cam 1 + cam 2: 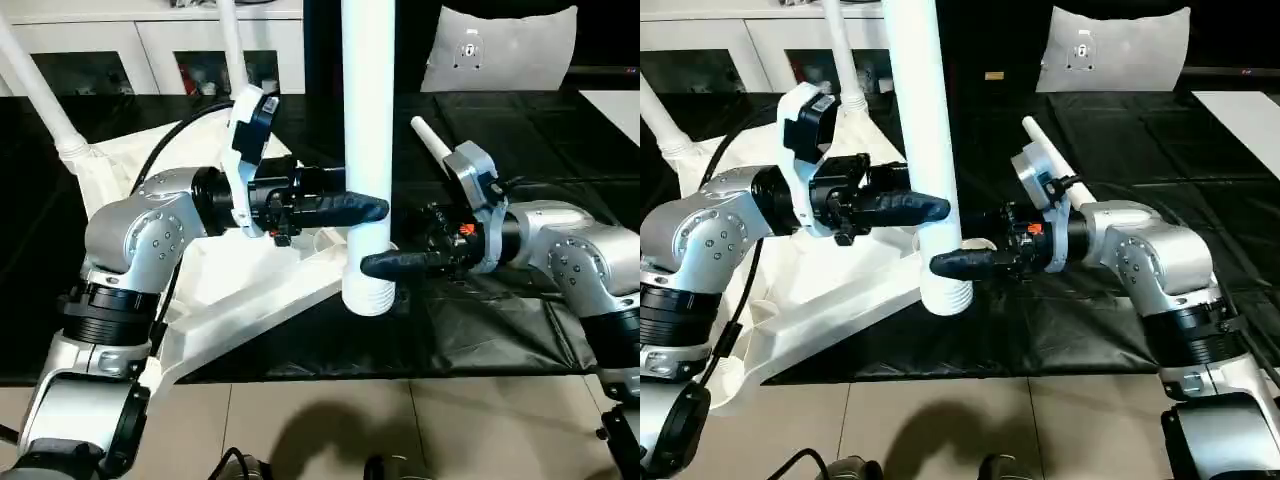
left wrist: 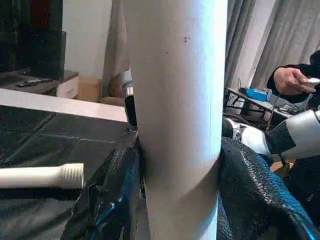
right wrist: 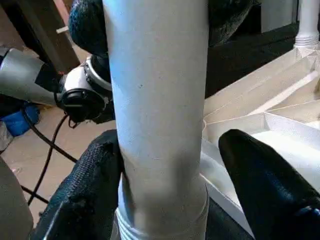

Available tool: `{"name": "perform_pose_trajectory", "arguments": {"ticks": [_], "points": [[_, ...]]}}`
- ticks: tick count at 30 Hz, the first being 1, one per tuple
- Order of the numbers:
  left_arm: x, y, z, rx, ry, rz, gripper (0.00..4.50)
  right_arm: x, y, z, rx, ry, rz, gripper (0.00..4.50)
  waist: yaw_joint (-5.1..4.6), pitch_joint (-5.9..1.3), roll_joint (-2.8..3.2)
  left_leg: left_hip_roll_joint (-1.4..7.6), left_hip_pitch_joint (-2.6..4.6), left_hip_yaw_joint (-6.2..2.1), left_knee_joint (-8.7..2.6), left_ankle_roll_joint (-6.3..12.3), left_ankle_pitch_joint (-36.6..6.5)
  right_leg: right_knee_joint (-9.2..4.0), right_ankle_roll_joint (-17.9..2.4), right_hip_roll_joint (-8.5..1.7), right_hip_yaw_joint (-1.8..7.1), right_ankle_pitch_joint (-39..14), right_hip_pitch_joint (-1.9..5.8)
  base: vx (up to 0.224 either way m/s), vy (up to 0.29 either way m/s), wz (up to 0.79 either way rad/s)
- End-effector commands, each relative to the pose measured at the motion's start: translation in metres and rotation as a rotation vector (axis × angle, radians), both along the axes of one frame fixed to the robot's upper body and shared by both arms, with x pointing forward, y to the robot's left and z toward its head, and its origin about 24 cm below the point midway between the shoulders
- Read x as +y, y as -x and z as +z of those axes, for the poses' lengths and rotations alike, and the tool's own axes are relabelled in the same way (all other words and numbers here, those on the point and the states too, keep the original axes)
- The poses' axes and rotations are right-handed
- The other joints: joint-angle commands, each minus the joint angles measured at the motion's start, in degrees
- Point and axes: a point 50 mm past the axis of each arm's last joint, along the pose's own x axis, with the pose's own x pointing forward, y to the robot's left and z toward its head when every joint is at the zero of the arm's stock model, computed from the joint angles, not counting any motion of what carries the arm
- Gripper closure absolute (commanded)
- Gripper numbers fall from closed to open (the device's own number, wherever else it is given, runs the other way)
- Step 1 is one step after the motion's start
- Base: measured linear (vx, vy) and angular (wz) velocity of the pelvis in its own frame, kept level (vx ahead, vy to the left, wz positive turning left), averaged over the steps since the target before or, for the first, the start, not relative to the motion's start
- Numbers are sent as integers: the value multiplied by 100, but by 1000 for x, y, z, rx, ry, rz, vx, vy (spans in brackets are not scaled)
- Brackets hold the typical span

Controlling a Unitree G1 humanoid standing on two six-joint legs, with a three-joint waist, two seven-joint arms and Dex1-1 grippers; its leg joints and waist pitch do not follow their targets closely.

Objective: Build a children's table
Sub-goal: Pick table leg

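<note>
White leg (image 1: 367, 120) stands upright, clamped in the left hand (image 1: 372, 209); right hand (image 1: 378, 266) half-open around it below.

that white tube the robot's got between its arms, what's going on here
The robot is putting a children's table together. Its left gripper grips an upright white leg above its ribbed lower end. The right gripper has its fingers around the same leg lower down, one not touching. The tabletop lies underside up with two legs already in.

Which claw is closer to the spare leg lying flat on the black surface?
Right. The right claw sits just in front of the lying leg; the left claw is across the upright leg, farther away.
</note>
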Motion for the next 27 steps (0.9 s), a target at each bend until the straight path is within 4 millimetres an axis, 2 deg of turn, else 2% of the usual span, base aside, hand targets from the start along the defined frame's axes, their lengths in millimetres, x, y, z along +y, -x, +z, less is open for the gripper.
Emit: {"name": "perform_pose_trajectory", "arguments": {"ticks": [1, 6, 8, 11, 14, 17, 18, 21, 23, 27], "points": [[-7, 6, 8, -42, -3, -61, 255, 4, -1, 3, -22, 15, 15, 120, 13, -454, -108, 21, 86, 69, -337, 374, -1082, -400, -926, -283, 160, -2337, 344, 0, 0, 0], [-11, 5, 6, -56, -17, -56, 255, 7, 3, 6, 29, -14, 76, 120, 13, -451, -103, 23, 87, 65, -342, 382, -1101, -400, -940, -277, 158, -2327, 350, 0, 0, 0], [-12, 5, 6, -59, -19, -54, 255, 7, 3, 6, 42, -17, 84, 92, 13, -454, -108, 23, 85, 68, -339, 386, -1110, -406, -954, -280, 157, -2310, 351, 0, 0, 0], [-13, 5, 6, -65, -23, -52, 255, 8, 4, 6, 49, -23, 98, 80, 15, -454, -110, 22, 82, 66, -340, 375, -1104, -405, -934, -283, 158, -2324, 354, 0, 0, 0], [-13, 6, 6, -68, -28, -58, 255, 8, 4, 7, 47, -29, 96, 40, 17, -458, -111, 24, 78, 66, -340, 371, -1072, -397, -943, -286, 160, -2296, 353, 0, 0, 0], [-14, 7, 5, -70, -40, -69, 255, 8, 5, 6, 49, -25, 107, 40, 21, -464, -109, 27, 86, 67, -336, 356, -1086, -398, -942, -291, 161, -2332, 351, 0, 0, 0], [-14, 7, 5, -72, -44, -69, 255, 8, 5, 6, 53, -25, 111, 67, 21, -459, -109, 29, 85, 66, -341, 354, -1098, -402, -943, -291, 160, -2350, 350, 0, 0, 0], [-15, 7, 4, -77, -51, -68, 255, 9, 6, 7, 61, -30, 118, 79, 22, -467, -112, 29, 82, 65, -339, 353, -1075, -394, -939, -287, 160, -2320, 353, 0, 0, 0], [-16, 7, 3, -81, -55, -66, 255, 10, 6, 7, 59, -33, 116, 117, 23, -476, -115, 25, 82, 69, -333, 347, -1066, -397, -930, -288, 161, -2327, 357, 0, 0, 0], [-17, 7, 3, -86, -57, -60, 255, 11, 5, 6, 59, -33, 116, 140, 24, -480, -110, 32, 82, 64, -335, 349, -1043, -392, -945, -289, 161, -2267, 355, 0, 0, 0]]}}
